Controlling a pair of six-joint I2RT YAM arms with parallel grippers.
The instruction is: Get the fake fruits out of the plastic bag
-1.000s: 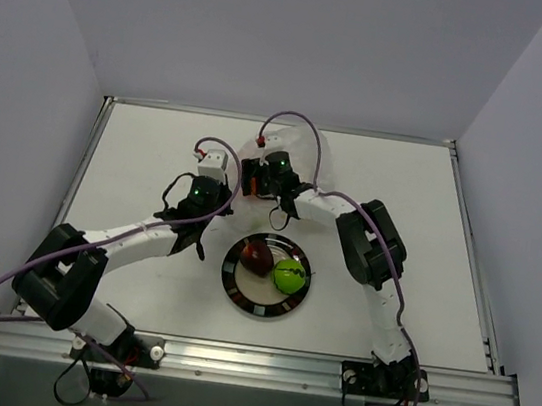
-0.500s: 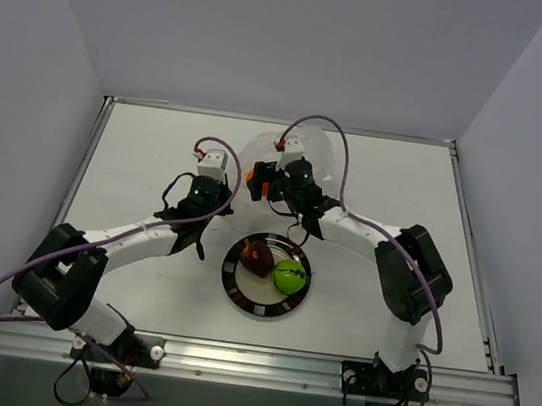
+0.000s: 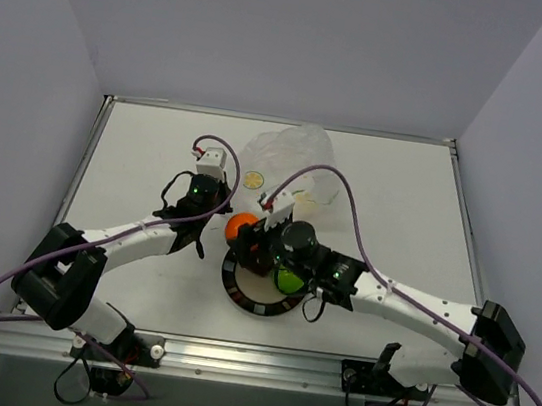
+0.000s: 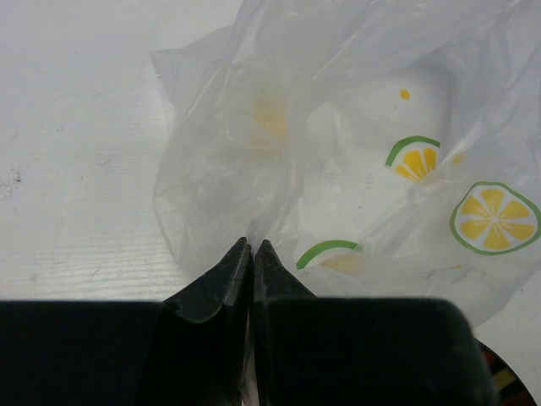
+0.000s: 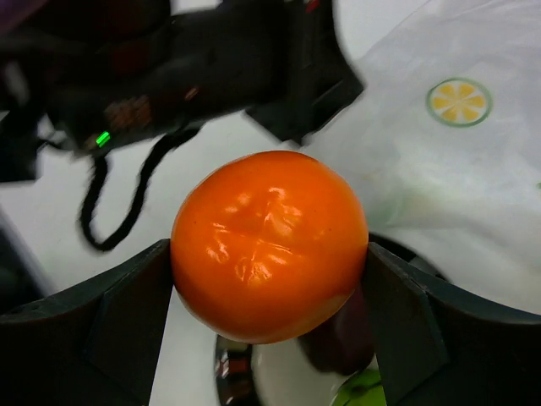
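White table (image 3: 138, 144), plain grey walls round it. Plastic bag (image 3: 287, 160) lies crumpled at upper centre of the top view; no fruit shows through the film. Left gripper (image 4: 252, 247) is closed tight, tips pinching a fold at the bag's near edge. Right gripper (image 5: 269, 254) has the orange fruit (image 5: 269, 244) clamped between both pads, jaws spread wide round it, hanging over the upper-left rim of the plate (image 3: 258, 309) at frame centre. Green fruit (image 3: 288, 278) sits on the plate, right of middle. Maroon fruit (image 5: 336, 337) is mostly hidden under the right wrist, just a dark patch below the orange in the right wrist view. Looks like the last fruit out, so the step is the drop-off. To do it well: shift in over the bare left part of the plate and come down low before opening, so it doesn't bounce, roll off the rim or knock the other two. Then open fully and lift straight up.
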